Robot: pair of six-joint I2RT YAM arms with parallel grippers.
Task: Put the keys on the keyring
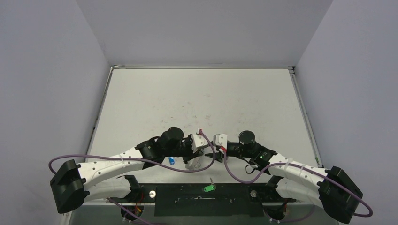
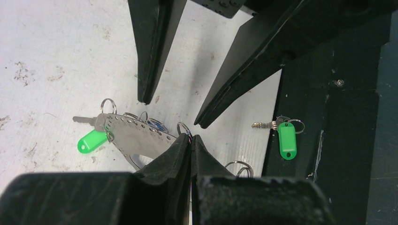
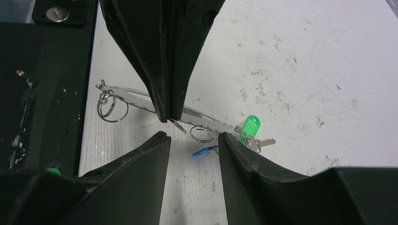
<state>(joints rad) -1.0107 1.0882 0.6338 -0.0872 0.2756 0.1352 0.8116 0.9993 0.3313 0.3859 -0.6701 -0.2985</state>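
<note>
Left jaws pinch the keyring (image 2: 136, 133) tightly, apparently steadying it so the half-open, empty right jaws can reach its small ring (image 3: 202, 134).

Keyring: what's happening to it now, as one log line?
left fingers: shut on keyring | right fingers: open | loose green key: on black mat

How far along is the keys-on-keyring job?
Done: perhaps one green key, lying against the keyring rim; linkage unclear, same for the blue key. In hand: left gripper shut on the keyring; right gripper open just beside it, holding nothing. Left: the second green key lies alone on the black mat.
</note>
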